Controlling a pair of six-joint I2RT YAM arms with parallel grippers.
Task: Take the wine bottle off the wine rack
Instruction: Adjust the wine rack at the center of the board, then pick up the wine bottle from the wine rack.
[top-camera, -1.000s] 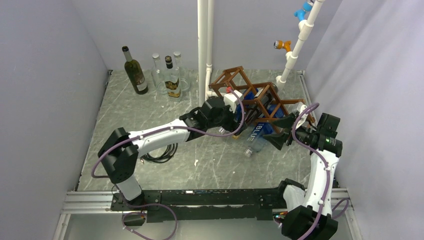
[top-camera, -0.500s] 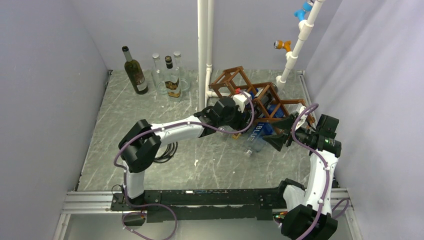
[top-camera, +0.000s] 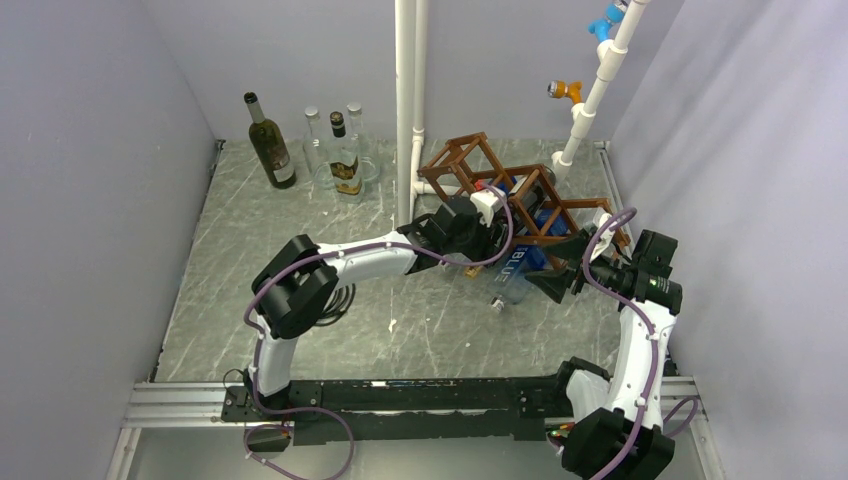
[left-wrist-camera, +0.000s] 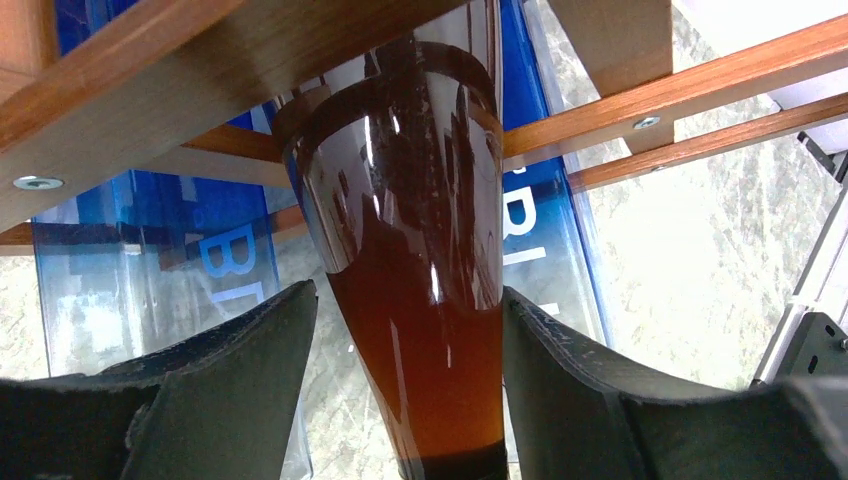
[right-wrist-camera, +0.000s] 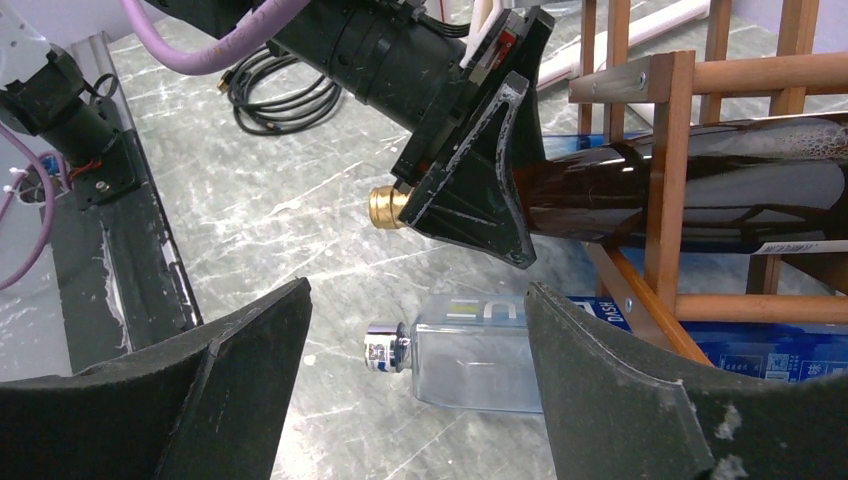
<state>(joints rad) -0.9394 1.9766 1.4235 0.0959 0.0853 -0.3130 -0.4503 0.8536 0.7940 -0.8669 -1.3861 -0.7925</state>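
My left gripper (left-wrist-camera: 408, 292) has its fingers (left-wrist-camera: 250, 370) apart on either side of the wine bottle (left-wrist-camera: 420, 330), just where the brown glass narrows. One pad sits right at the glass and the other shows a sliver of gap, so I would not call it clamped. The bottle lies flat in a cell of the wine rack (right-wrist-camera: 668, 130), its gold-capped neck poking out toward that gripper. Behind the fingers the wrist is tilted. The forearm runs back leftward across the table (top-camera: 300, 200) to a raised elbow, then drops to the base at the near edge. My right gripper (right-wrist-camera: 418, 290) stands wide, holding nothing, aimed at the rack from the right. A clear bottle with a blue label (right-wrist-camera: 480, 350) lies on the table below. That arm rises steeply from its base, the wrist bent inward.
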